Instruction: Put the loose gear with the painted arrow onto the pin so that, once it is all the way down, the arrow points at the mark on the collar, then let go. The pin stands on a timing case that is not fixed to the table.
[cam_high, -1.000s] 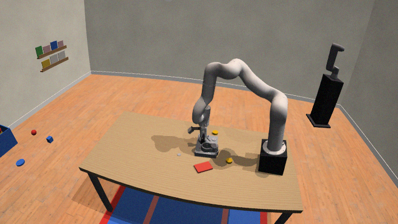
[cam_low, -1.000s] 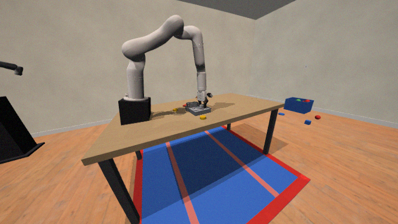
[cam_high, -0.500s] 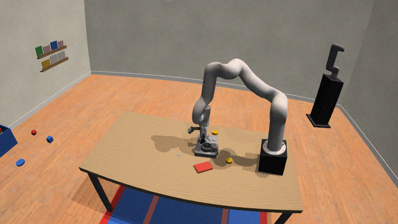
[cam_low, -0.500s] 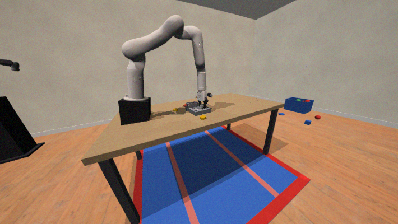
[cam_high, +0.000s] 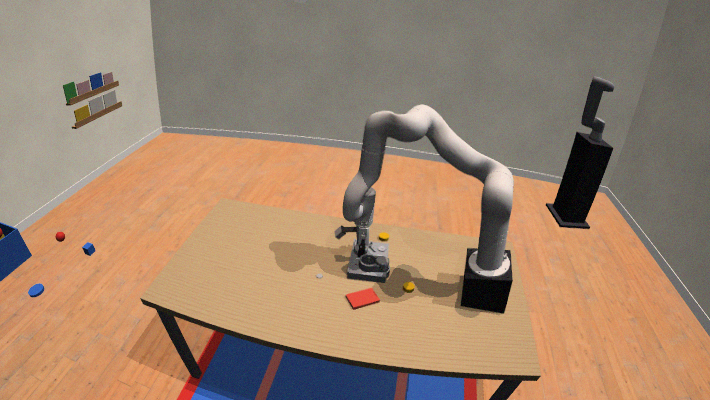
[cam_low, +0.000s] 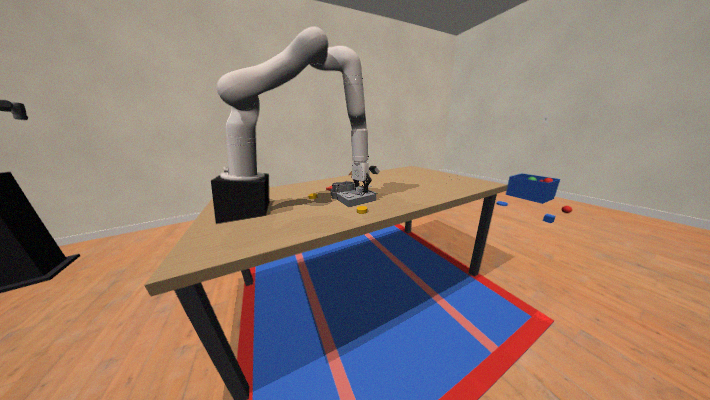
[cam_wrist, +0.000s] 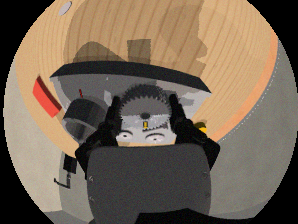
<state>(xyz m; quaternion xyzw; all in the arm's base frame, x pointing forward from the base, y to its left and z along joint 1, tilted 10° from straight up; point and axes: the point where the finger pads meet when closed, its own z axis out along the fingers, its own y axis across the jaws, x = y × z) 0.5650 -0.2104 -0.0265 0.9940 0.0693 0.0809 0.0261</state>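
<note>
On the near part of the wooden table (cam_high: 240, 300) lie a red tile (cam_high: 362, 298) and a yellow disc (cam_high: 409, 286). Behind them on the timing case (cam_high: 356, 272), the gripper (cam_wrist: 145, 111) is clamped on the toothed gear (cam_wrist: 145, 102). Beyond, a second yellow disc (cam_high: 383, 236), then plank floor and grey walls.

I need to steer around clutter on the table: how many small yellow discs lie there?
2. One yellow disc lies just behind the timing case, beside the gripper; the other lies in front, between the red tile and the arm's base. More could be hidden behind the arm.
</note>
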